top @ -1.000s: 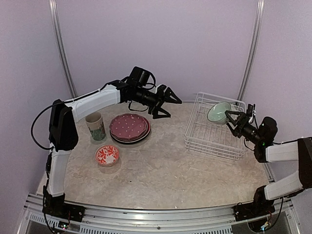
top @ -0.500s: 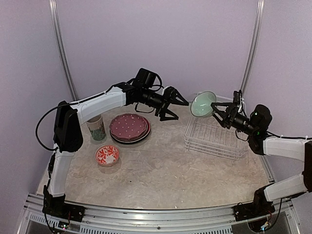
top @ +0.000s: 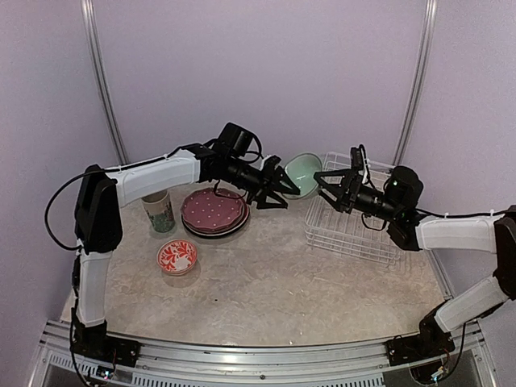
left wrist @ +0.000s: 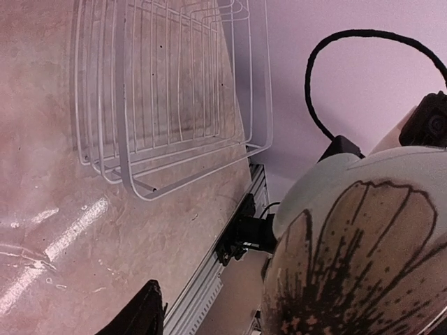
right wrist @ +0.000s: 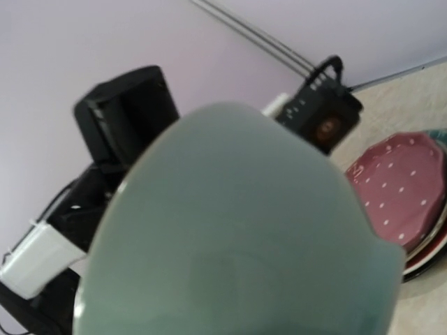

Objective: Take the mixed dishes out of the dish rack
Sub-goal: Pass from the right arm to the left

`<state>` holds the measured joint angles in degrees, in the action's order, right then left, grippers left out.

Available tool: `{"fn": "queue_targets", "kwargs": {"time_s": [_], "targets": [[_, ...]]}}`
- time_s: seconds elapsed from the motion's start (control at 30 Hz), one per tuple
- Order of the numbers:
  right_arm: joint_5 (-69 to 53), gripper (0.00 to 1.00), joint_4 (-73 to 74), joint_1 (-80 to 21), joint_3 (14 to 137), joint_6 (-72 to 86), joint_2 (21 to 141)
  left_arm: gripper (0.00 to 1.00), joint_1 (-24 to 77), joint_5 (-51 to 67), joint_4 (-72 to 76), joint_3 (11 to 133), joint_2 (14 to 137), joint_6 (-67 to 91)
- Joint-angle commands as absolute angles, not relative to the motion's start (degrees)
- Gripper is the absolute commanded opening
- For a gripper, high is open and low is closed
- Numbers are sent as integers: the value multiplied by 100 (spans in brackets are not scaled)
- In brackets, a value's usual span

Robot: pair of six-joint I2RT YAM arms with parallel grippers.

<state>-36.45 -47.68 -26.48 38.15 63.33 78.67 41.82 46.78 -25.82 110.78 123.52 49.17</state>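
Mint bowl [top: 303, 171] in R-grip [top: 324, 187]; L-grip [top: 286, 193] prob. touching.

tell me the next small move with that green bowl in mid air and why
Probably close the left tool firmly on the mint bowl before the right tool lets go. The bowl hangs in the air between both tools, out of the dish rack, with the right tool gripping it, so releasing first would likely drop it.

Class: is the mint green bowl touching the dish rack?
Apart. The left wrist view shows bare table between the dish rack and the raised mint green bowl.
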Motion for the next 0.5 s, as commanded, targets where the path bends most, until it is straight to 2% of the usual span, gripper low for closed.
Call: {"fn": "queue_targets", "kwargs": {"time_s": [0.0,0.47], "targets": [[-3337,50,-5145,-2951,4096,6208,8004,53,4218,4312,-2608,10728,11779,4762],[-3009,49,-5597,-3728,4442,6336,8790,0,4208,3837,-2451,9341,10704,4683]]}}
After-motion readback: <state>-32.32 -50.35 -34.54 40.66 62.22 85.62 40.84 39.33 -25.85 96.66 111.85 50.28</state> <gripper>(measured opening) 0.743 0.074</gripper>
